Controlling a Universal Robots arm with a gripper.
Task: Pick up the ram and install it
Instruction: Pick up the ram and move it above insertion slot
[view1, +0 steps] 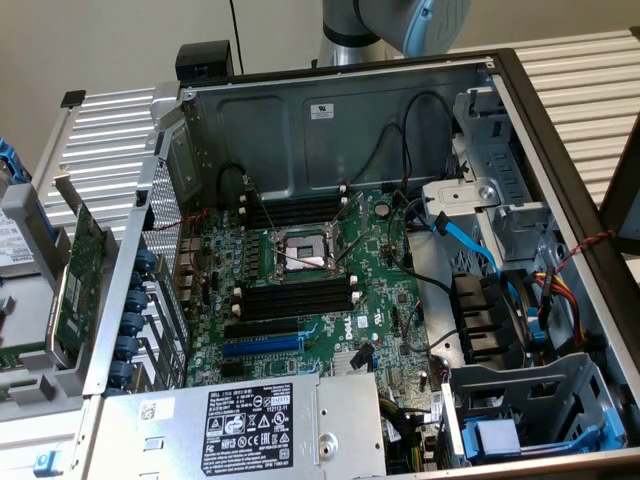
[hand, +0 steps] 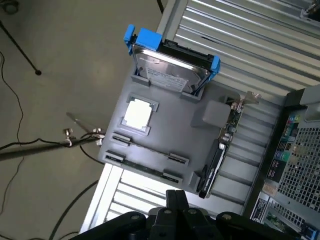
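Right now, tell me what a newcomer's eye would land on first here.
The open computer case dominates the exterior view, its green motherboard bare around the metal processor socket at the centre. In the wrist view, a hard drive in a bright blue bracket stands out at one end of the gray tray, with the ram toward its other end and the shut claw hovering above.

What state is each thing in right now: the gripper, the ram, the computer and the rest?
Gripper: shut, empty.
Ram: lying in the gray tray, not picked up.
Computer case: open.
Memory slots: empty.
Hard drive: seated in its blue carrier.
Expansion card: standing on edge in the tray.
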